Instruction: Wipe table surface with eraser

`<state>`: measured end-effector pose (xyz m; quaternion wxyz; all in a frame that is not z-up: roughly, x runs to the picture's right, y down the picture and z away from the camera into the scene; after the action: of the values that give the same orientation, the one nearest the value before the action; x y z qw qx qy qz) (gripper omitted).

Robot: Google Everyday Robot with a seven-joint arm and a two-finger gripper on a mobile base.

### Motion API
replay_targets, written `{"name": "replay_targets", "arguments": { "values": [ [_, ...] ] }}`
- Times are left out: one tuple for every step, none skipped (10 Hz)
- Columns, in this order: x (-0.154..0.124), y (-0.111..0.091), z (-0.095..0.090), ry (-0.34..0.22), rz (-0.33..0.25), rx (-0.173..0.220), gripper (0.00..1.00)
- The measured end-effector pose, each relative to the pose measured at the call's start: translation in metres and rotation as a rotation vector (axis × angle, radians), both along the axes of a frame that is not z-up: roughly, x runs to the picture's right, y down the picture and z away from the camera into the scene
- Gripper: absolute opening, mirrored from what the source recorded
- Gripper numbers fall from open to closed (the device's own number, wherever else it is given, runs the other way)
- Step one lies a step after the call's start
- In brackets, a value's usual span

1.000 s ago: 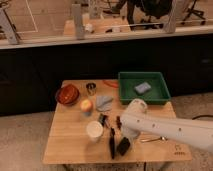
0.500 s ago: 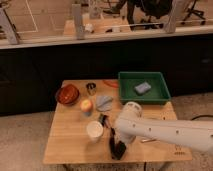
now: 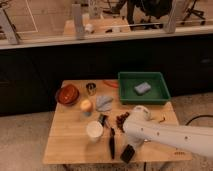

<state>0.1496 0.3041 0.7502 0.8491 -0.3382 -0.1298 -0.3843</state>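
Observation:
The eraser (image 3: pixel 127 153), a flat black block, lies on the light wooden table surface (image 3: pixel 70 142) near the front edge. My white arm reaches in from the right. Its gripper (image 3: pixel 132 145) points down at the eraser and is mostly hidden under the wrist. The gripper is shut on the eraser's top end and presses it against the wood. A slim black stick-like tool (image 3: pixel 112 145) lies just left of the eraser.
A white cup (image 3: pixel 94 130) stands left of the tool. Behind it are a yellow-orange fruit (image 3: pixel 86 105), a grey cloth (image 3: pixel 104 103), a red-brown bowl (image 3: pixel 67 94) and a metal cup (image 3: pixel 91 88). The green tray (image 3: pixel 159 95) holds a grey-blue pad (image 3: pixel 142 88).
The eraser slid a little toward the front edge, first left and then back right, with the gripper. The arm's wrist shifted with it; the other objects stayed put.

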Motion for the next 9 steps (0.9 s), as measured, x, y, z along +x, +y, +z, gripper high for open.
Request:
{"name": "replay_targets", "arguments": {
  "values": [
    [0.007,-0.001,0.003,0.015,0.014,-0.002,0.0],
    [0.012,-0.003,0.007,0.027,0.026,-0.005,0.0],
    [0.017,-0.004,0.011,0.039,0.038,-0.008,0.0],
    [0.021,-0.007,0.016,0.052,0.053,-0.009,0.0],
    [0.022,-0.012,0.02,0.058,0.064,-0.005,0.0],
    [0.019,-0.017,0.023,0.059,0.07,-0.002,0.0],
    [0.011,-0.021,0.025,0.052,0.066,0.003,0.0],
    [-0.001,-0.022,0.025,0.035,0.055,0.005,0.0],
    [-0.016,-0.021,0.022,0.013,0.039,0.007,0.0]
  ]
}}
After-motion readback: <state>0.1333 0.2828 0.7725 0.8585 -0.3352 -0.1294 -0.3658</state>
